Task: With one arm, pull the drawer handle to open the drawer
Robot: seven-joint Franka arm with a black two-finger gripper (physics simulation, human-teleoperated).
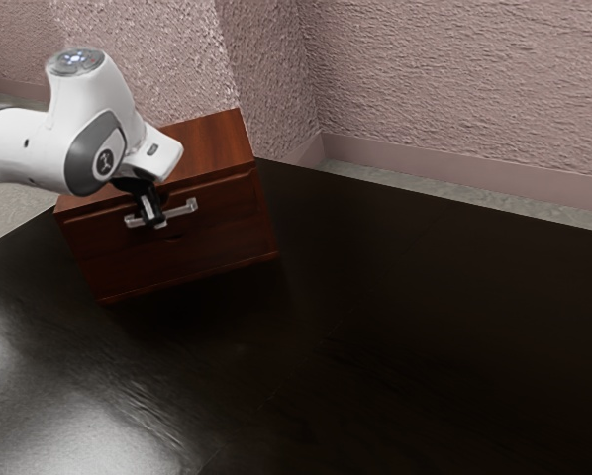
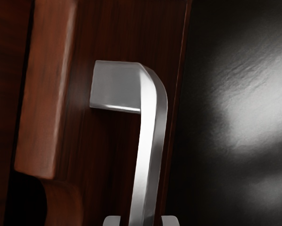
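A dark red wooden cabinet (image 1: 212, 148) stands at the back of the table, toward the exterior view's left. Its upper drawer front (image 1: 222, 203) carries a silver bar handle (image 1: 177, 210). My black gripper (image 1: 153, 212) comes down from the white hand and is open around the handle near its left end. In the wrist view the handle (image 2: 148, 141) runs as a long bar with a bent end post, and my gripper (image 2: 141, 220) has one grey fingertip (image 2: 111, 220) on each side of it. A thin lighter ledge shows along the drawer's top edge.
The dark glossy table (image 1: 395, 336) spreads wide to the exterior view's right and front of the cabinet. Textured pink walls with a pale baseboard (image 1: 454, 163) rise behind. A lower drawer front (image 1: 192, 259) sits below the handle.
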